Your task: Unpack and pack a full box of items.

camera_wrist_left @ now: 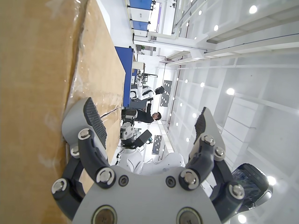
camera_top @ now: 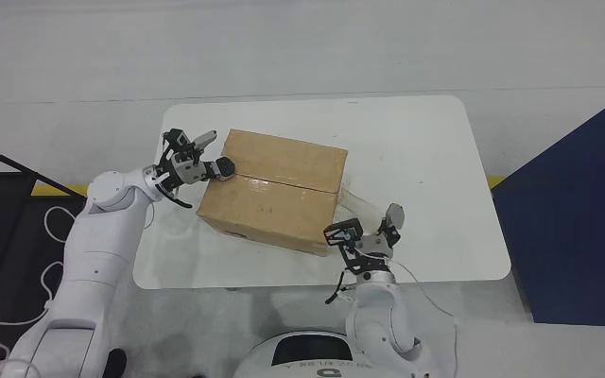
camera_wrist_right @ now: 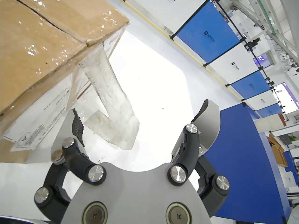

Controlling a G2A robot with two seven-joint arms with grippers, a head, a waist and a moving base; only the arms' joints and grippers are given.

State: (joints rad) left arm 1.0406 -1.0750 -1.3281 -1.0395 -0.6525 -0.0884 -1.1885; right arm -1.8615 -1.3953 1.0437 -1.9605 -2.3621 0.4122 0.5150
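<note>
Taped cardboard box (camera_top: 272, 191) sits at the centre of the white table (camera_top: 425, 142), flaps closed. The left gripper (camera_top: 214, 155) is at the box's 10 o'clock corner, released and empty. The right gripper (camera_top: 369, 225) is at the box's 4 o'clock, released and empty, near a loose tape strip (camera_wrist_right: 112, 108)
</note>
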